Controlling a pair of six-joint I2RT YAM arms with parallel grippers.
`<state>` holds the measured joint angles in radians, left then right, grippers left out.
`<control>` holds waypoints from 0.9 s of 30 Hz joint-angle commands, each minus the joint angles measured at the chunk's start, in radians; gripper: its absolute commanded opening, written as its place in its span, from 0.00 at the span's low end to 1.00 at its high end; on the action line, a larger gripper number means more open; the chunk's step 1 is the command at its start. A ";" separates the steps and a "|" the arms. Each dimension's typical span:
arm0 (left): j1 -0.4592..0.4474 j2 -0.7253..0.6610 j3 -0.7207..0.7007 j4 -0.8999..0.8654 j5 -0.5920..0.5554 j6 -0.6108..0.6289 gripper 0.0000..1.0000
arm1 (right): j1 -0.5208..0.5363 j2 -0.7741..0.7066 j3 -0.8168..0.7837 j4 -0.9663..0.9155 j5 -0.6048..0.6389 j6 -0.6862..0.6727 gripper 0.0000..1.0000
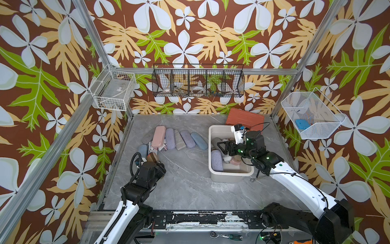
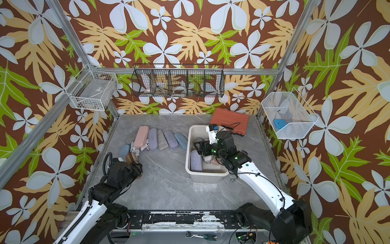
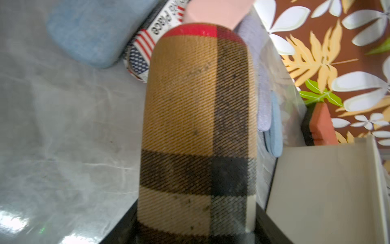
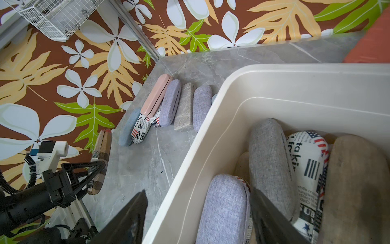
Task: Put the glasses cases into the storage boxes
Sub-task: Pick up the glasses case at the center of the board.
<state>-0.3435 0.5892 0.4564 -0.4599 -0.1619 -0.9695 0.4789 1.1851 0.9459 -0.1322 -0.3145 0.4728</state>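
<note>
On the desk point(image 1: 185, 179), the tub point(image 1: 230, 177) holds several cases point(image 1: 217, 160) beneath the empty, open right gripper point(image 1: 220, 147), while the left gripper point(image 4: 99, 166) clamps a plaid case point(image 3: 198, 126) beside the row point(image 1: 181, 139); even gripped near its middle, it might pivot and slip.

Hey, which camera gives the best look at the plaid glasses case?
The left wrist view: the plaid case fills the frame, weave clear. The right wrist view shows it edge-on in the left hand. In both top views only its tip shows.
</note>
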 commanded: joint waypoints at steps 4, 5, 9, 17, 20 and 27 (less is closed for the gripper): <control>-0.175 0.029 0.051 0.106 -0.071 0.102 0.47 | 0.021 0.062 0.068 0.034 0.001 0.029 0.75; -0.208 0.033 0.047 0.132 -0.071 0.116 0.47 | 0.029 0.071 0.083 0.038 -0.001 0.037 0.74; -0.314 0.038 0.015 0.264 -0.075 0.163 0.46 | 0.088 0.101 0.136 0.037 0.014 0.051 0.74; -0.417 0.208 0.037 0.516 0.027 0.283 0.46 | 0.179 0.149 0.165 0.108 0.017 0.142 0.76; -0.449 0.244 0.055 0.567 0.003 0.310 0.46 | 0.191 0.163 0.178 0.120 0.014 0.167 0.78; -0.456 0.303 0.091 0.633 0.017 0.324 0.46 | 0.231 0.252 0.207 0.162 0.032 0.231 0.79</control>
<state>-0.7944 0.8787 0.5308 0.0845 -0.1520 -0.6720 0.7071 1.4055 1.1404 -0.0193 -0.3027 0.6548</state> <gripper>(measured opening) 0.634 0.799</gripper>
